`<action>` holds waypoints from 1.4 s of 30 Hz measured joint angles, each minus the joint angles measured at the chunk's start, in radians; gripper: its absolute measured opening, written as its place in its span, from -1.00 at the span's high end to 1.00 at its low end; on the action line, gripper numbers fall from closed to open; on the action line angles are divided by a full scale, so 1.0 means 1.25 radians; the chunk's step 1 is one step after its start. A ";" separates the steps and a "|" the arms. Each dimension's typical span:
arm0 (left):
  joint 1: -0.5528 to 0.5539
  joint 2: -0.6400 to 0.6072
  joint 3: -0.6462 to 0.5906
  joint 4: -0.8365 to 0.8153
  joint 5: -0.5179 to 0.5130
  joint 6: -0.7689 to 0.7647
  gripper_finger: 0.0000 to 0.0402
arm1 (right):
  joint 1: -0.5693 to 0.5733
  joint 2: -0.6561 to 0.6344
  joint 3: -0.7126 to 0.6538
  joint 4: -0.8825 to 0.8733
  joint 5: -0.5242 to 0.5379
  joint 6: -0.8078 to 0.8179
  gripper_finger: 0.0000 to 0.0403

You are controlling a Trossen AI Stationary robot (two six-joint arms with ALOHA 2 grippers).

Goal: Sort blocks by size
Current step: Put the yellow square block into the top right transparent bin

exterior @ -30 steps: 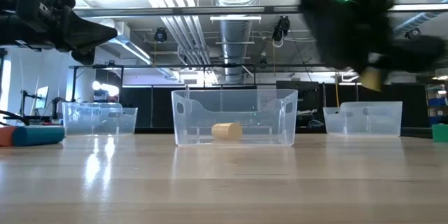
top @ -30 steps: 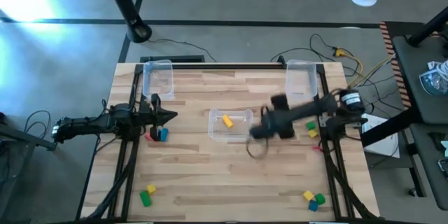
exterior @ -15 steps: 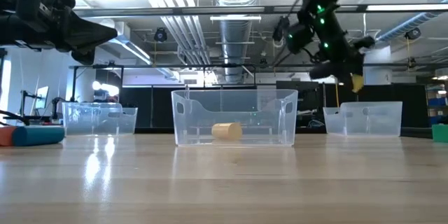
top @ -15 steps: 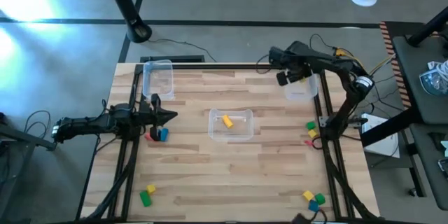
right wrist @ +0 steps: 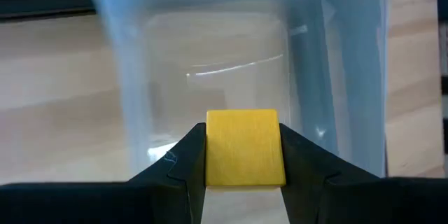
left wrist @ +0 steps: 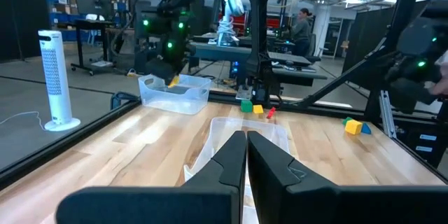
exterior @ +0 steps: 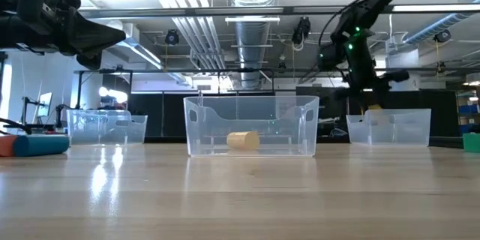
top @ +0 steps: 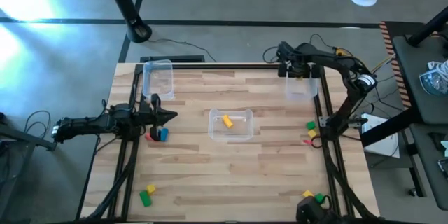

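Observation:
My right gripper (top: 297,71) hangs over the clear bin (top: 301,87) at the table's far right corner, shut on a yellow block (right wrist: 245,147). In the low view that block (exterior: 373,109) is level with the bin's rim (exterior: 390,112). The middle bin (top: 231,126) has one yellow block (top: 227,120) lying on its floor. Other blocks lie on the table: red and blue (top: 158,134), yellow and green (top: 146,194), a group at the right edge (top: 311,130) and a group at the near right (top: 313,197). My left gripper (top: 170,117) waits shut at the left, above the table. My right gripper pinches the yellow block by two opposite side faces (right wrist: 210,155) between its two fingers (right wrist: 183,157). The fingers come from above, pointing down. The block is lifted clear and held level over the bin's opening.
A third clear bin (top: 157,78) stands at the far left. Black frame rails (top: 129,168) run along the table's left, right and far sides. Bare wood lies between the middle bin and the near edge.
My right gripper has swung from beside the middle bin toward the table's far right corner, carrying the yellow block, and has then sunk until the block is level with the right bin's rim. It has stayed shut on the block.

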 joint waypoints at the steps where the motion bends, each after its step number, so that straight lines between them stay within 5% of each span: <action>1: 0.000 0.000 0.000 0.000 0.000 0.000 1.00 | -0.004 0.000 -0.015 0.017 0.003 0.005 0.37; 8: 0.000 0.000 0.000 0.000 0.000 0.000 1.00 | -0.030 0.000 -0.111 0.151 0.011 0.007 0.37; 42: 0.000 0.000 0.000 -0.003 0.000 0.000 1.00 | -0.033 0.002 -0.197 0.386 0.003 0.071 0.32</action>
